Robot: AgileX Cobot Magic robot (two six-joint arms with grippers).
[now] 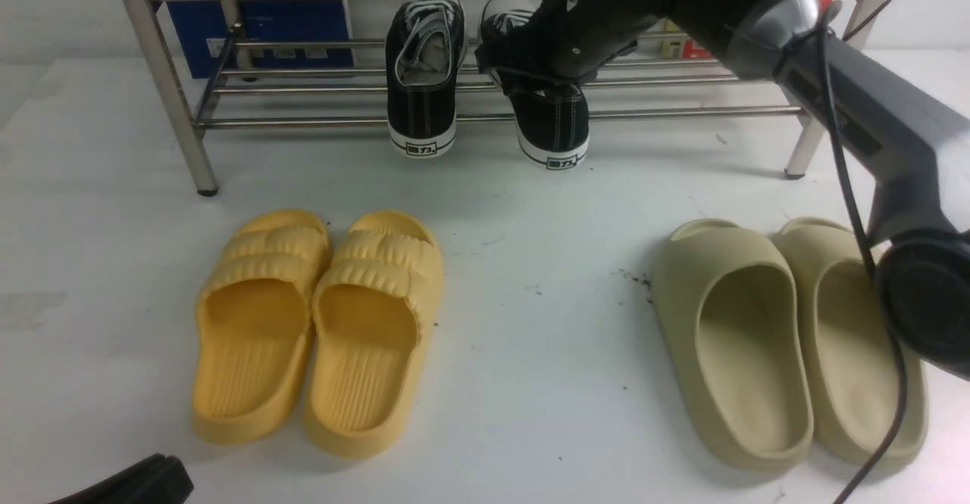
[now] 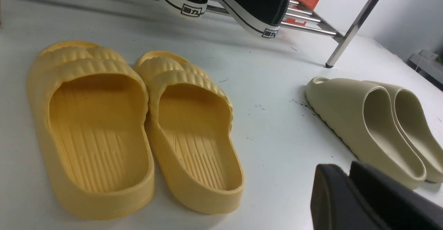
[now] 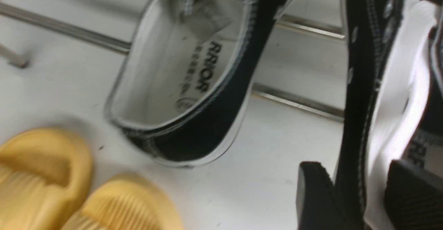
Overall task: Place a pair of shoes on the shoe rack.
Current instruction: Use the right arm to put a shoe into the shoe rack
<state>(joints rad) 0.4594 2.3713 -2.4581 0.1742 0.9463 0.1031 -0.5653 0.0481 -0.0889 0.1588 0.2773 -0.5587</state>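
Both sneakers sit on the rack's [image 1: 682, 114] lower bars, heels overhanging the front bar. Left sneaker [image 1: 421, 72] is free. Your right gripper [image 3: 358, 169] straddles the right sneaker's [image 1: 552, 121] side wall; can't tell if pinching or loose. Left gripper [image 2: 342, 170] is low near the yellow slides [image 1: 318, 330], empty, fingers close together; closure unclear.

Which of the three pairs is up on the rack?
The black sneakers, heels overhanging the shoe rack; the yellow slides and beige slides lie on the table.
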